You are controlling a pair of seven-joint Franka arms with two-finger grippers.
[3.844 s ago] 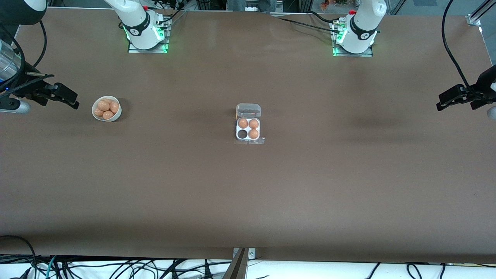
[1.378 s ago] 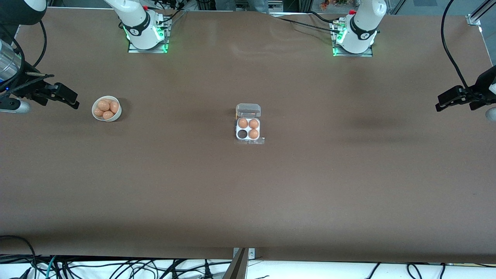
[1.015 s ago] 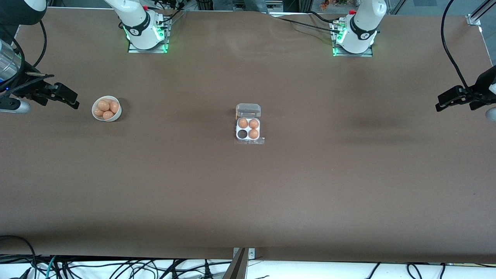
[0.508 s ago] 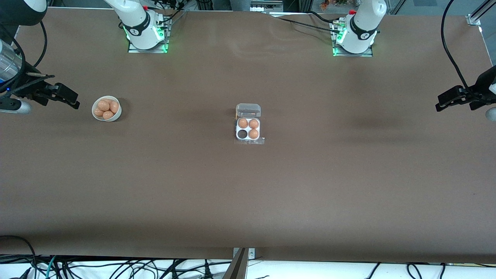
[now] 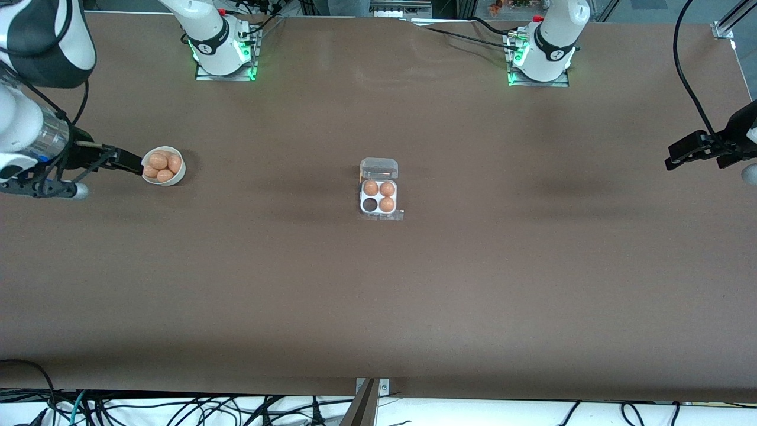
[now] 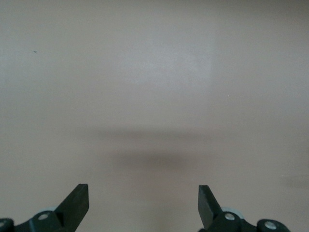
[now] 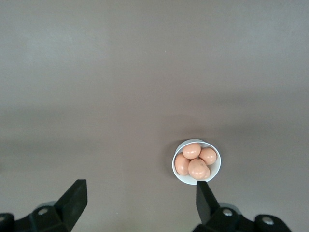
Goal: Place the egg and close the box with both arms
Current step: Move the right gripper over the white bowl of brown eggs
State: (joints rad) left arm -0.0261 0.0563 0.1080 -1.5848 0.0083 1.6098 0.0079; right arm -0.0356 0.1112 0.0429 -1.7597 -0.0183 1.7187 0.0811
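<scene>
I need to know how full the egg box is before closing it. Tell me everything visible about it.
The box is a small square carton with a pale tray of four round cells. Three hold orange-brown eggs; the cell nearest the camera toward the right arm's end is empty. Its clear hinged lid lies open, flat on the table. No gripper touches it.

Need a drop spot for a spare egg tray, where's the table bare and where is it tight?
Bare: the stretch between the white bowl and the box, from the box toward the left arm's end, and the whole strip nearer the front camera. Tight: at the bowl, where the right gripper hangs open; left gripper waits, open.
</scene>
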